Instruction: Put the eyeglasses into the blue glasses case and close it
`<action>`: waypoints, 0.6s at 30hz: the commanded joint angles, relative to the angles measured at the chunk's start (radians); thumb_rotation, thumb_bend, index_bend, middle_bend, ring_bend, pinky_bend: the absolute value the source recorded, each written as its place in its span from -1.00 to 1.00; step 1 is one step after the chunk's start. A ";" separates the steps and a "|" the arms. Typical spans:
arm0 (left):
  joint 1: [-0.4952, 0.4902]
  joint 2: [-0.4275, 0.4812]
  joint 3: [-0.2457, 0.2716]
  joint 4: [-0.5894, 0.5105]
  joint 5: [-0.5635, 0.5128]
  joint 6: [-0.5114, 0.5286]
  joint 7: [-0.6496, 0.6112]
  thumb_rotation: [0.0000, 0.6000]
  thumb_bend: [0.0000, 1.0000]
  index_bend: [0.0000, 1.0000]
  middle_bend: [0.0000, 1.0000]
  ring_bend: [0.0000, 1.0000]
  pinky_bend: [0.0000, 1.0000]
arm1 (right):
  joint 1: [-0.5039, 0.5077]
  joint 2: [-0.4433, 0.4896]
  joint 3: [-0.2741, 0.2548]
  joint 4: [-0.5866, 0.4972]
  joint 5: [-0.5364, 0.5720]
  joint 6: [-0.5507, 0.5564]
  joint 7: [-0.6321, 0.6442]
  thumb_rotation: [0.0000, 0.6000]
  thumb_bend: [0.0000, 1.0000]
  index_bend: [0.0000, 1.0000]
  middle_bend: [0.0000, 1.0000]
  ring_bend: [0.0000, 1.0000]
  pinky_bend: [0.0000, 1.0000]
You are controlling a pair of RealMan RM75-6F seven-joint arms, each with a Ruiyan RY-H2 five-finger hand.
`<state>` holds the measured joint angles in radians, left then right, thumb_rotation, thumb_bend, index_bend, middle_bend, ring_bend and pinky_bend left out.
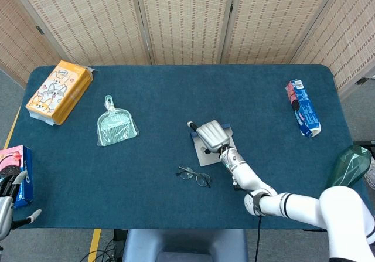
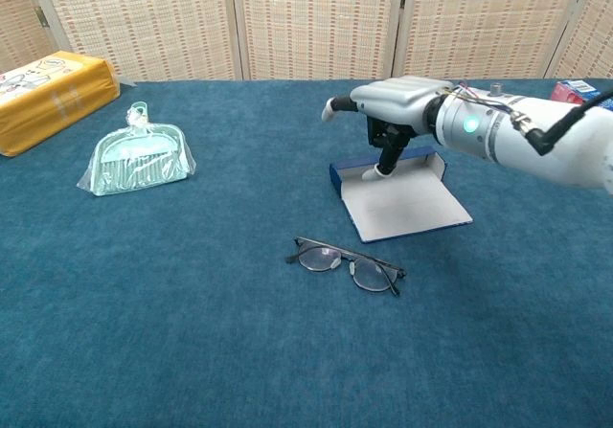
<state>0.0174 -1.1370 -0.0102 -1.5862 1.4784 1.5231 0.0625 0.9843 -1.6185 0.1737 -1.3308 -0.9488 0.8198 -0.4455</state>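
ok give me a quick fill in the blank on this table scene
1. The eyeglasses lie on the ____, outside the blue case.
2. The case's lid is ____.
3. The ____ hand hovers over the case.
4. The yellow box sits at the table's far ____ corner.

Missing words: table; open; right; left

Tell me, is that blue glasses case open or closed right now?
Open. The blue glasses case lies flat with its pale lining facing up, and the eyeglasses lie outside it on the table.
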 commanded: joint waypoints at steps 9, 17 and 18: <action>0.006 0.005 0.004 -0.006 0.004 0.009 -0.006 1.00 -0.67 -0.83 -0.70 -0.79 -0.44 | -0.047 0.026 -0.057 -0.164 0.071 -0.024 0.014 1.00 -0.50 -0.11 1.00 1.00 0.69; 0.007 0.002 0.006 0.000 0.006 0.009 -0.012 1.00 -0.67 -0.83 -0.70 -0.79 -0.44 | -0.037 0.001 -0.070 -0.197 0.128 -0.020 -0.017 1.00 -0.50 -0.06 1.00 1.00 0.69; 0.006 0.002 0.006 0.001 0.007 0.008 -0.013 1.00 -0.67 -0.83 -0.70 -0.79 -0.44 | -0.034 -0.003 -0.075 -0.197 0.139 -0.013 -0.032 1.00 -0.50 -0.06 1.00 1.00 0.69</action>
<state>0.0236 -1.1352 -0.0044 -1.5855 1.4851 1.5311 0.0496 0.9451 -1.6150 0.1057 -1.5270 -0.8248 0.7964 -0.4573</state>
